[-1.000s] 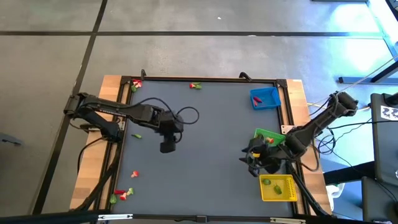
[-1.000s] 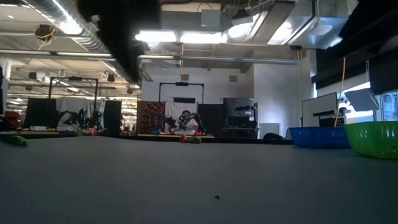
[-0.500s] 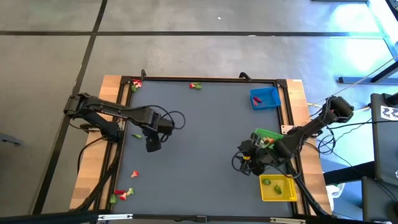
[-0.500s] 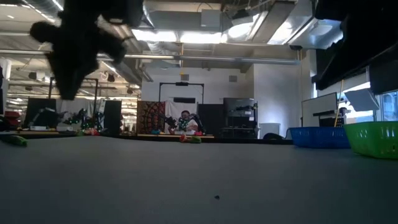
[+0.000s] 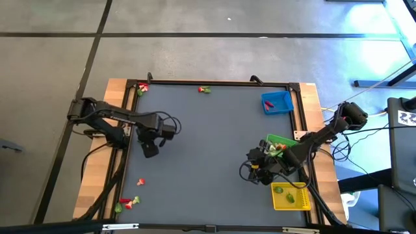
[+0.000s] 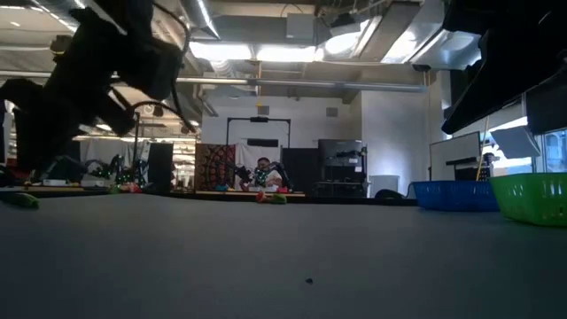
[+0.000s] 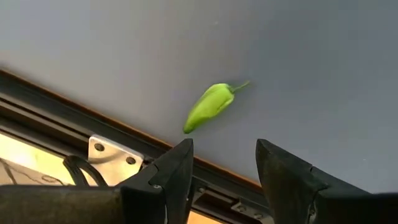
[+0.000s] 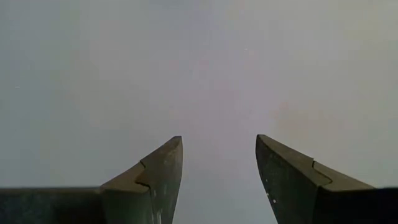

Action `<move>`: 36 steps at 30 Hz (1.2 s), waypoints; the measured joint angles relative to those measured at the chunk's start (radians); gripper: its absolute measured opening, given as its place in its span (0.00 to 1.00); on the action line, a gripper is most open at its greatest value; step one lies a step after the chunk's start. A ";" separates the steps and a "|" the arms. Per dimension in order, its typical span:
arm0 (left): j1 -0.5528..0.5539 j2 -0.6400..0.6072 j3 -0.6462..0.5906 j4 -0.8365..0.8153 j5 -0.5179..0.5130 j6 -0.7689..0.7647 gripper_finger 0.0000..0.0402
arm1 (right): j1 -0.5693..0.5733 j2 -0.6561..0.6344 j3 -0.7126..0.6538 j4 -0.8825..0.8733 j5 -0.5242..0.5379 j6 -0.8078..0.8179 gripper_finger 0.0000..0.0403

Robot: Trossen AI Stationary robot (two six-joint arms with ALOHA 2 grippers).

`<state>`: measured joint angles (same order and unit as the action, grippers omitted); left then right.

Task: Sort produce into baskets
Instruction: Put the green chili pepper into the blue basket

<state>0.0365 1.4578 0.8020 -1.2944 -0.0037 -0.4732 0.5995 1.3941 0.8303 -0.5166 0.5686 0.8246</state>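
Observation:
A green toy pepper (image 7: 211,106) lies on the grey mat close to the table's left edge; it also shows in the low view (image 6: 19,200). My left gripper (image 5: 149,151) hovers just beside it, open and empty, its fingers (image 7: 174,174) short of the pepper. My right gripper (image 5: 249,173) is open and empty over bare mat (image 8: 217,74), just left of the green basket (image 5: 282,142) and the yellow basket (image 5: 290,196). The blue basket (image 5: 277,102) stands at the far right.
Loose produce lies at the far edge (image 5: 205,90), in the far left corner (image 5: 142,88) and near the left front (image 5: 140,182), (image 5: 128,203). The yellow basket holds green pieces (image 5: 279,190). A raised dark frame (image 7: 93,118) borders the mat.
My left gripper has gone toward the table's left edge and turned toward the green pepper, staying open. My right gripper has drawn a little away from the green basket toward the table's middle.

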 joint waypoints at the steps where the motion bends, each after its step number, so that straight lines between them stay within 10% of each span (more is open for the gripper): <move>1: 0.008 0.000 -0.009 0.004 0.000 0.000 0.43 | 0.000 0.000 0.000 0.001 0.000 0.000 0.50; 21: 0.057 0.123 -0.093 0.134 -0.064 0.120 0.41 | 0.000 0.000 0.000 -0.002 0.000 0.000 0.50; 36: 0.051 0.178 -0.086 0.191 -0.041 0.308 0.11 | 0.000 -0.001 0.000 -0.003 -0.002 0.000 0.50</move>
<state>0.0872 1.6362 0.7158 -1.1035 -0.0452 -0.1654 0.5995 1.3933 0.8303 -0.5198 0.5668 0.8242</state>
